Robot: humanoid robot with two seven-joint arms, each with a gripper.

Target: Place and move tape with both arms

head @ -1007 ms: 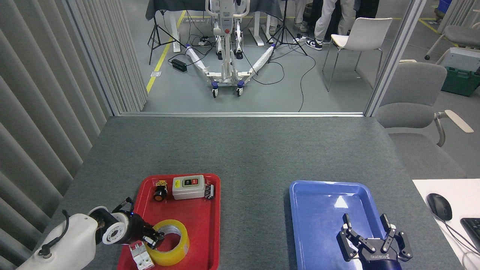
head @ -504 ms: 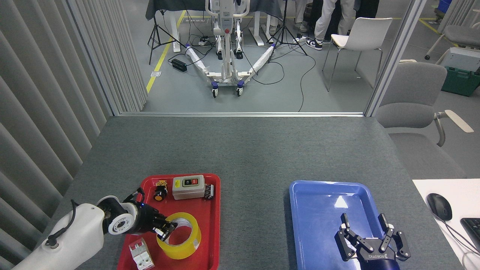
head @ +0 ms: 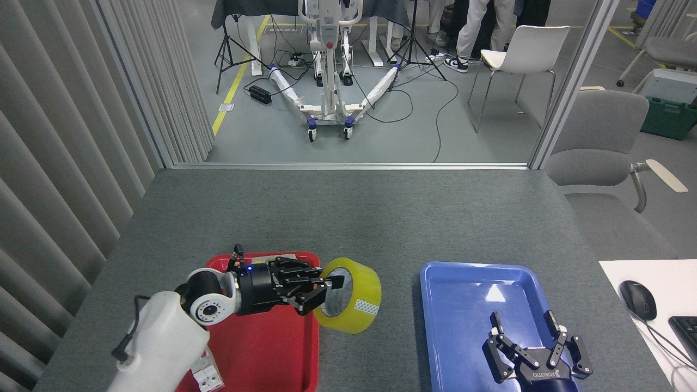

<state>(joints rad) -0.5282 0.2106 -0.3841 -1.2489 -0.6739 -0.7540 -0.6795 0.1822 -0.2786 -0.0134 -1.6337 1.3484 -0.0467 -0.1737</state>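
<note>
My L gripper (head: 325,288) clamped on tape (head: 348,294), lifted just R of red tray (head: 261,348); R gripper (head: 525,337) spread apart, handover/placing left.

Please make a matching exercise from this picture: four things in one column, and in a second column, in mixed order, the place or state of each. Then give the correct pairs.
Column 1
1. tape
2. left hand
3. right hand
4. mouse

Column 2
A. open, over the blue tray
B. on the white surface at the far right
C. held up on its side, just right of the red tray
D. closed on the roll's rim

Pairs: 1-C, 2-D, 3-A, 4-B
</note>
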